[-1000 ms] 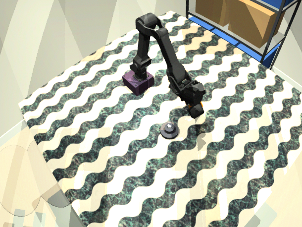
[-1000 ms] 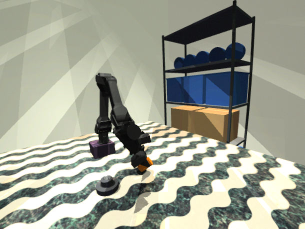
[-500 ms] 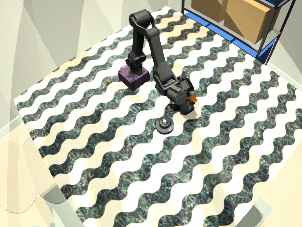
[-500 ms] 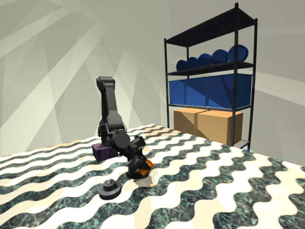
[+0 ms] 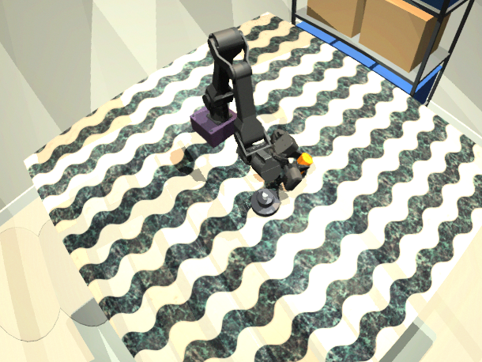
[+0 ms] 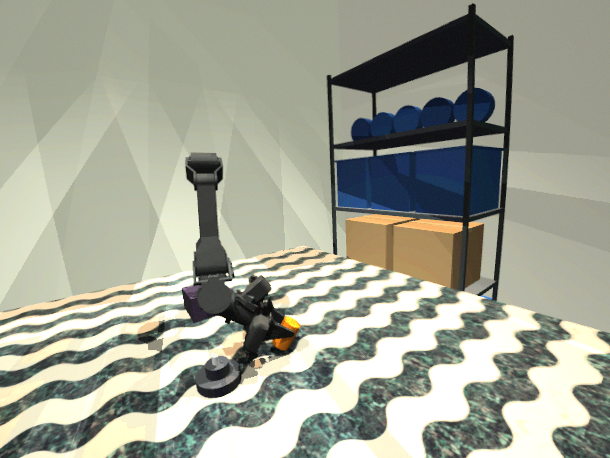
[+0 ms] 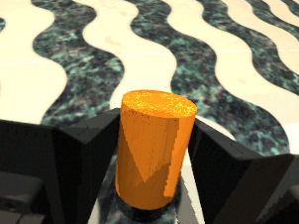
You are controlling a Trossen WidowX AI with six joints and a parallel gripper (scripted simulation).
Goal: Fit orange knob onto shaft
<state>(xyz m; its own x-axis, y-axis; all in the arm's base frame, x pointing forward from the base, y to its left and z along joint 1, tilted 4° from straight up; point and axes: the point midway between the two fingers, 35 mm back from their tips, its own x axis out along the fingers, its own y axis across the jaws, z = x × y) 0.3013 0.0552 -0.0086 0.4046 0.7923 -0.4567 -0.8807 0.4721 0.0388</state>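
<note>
My gripper [image 5: 303, 163] [image 6: 285, 331] [image 7: 154, 119] is shut on the orange knob [image 5: 305, 159] [image 6: 288, 326] [image 7: 153, 157], with one finger on each side. The knob is a cylinder, leaning in the exterior view, low over the table. Its top face shows no hole; its underside is hidden. The dark round pedestal [image 5: 257, 206] [image 6: 216, 386] stands apart from the knob, nearer to the top and exterior views and to the left. The silver shaft [image 5: 265, 194] [image 6: 216, 360] sticks up bare at its centre. The shaft's flat side cannot be made out.
The arm's purple base block [image 5: 213, 133] [image 6: 192, 303] stands behind the pedestal. The folded forearm and wrist hang close behind the pedestal. A shelf rack [image 5: 425, 49] [image 6: 468, 175] with boxes and blue containers stands beyond the edge of the wavy-striped table [image 5: 340, 292] [image 6: 395, 325].
</note>
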